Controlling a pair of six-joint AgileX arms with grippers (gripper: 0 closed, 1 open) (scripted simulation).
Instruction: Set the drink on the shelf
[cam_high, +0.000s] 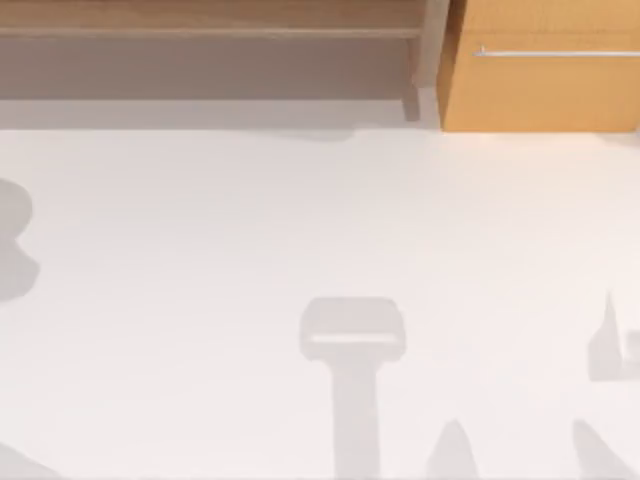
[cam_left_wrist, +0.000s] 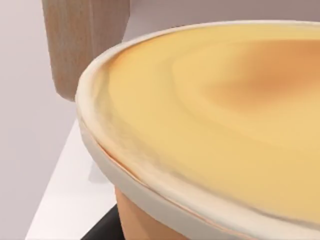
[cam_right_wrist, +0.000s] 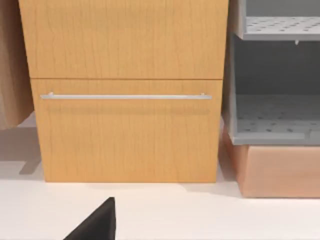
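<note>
Close under left wrist: drink (cam_left_wrist: 215, 130) lid; shelf (cam_high: 210, 40) behind; tool states: cannot tell.

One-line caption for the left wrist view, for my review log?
Close on the drink, a tan cup with cream-rimmed lid, above the white table, a light wooden board behind.

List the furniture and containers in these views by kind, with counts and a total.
Open wooden shelf: 1
Orange-wood cabinet with a metal bar handle: 1
Grey perforated rack: 1
Drink cup with a cream lid, close under the left wrist camera: 1
Total: 4
</note>
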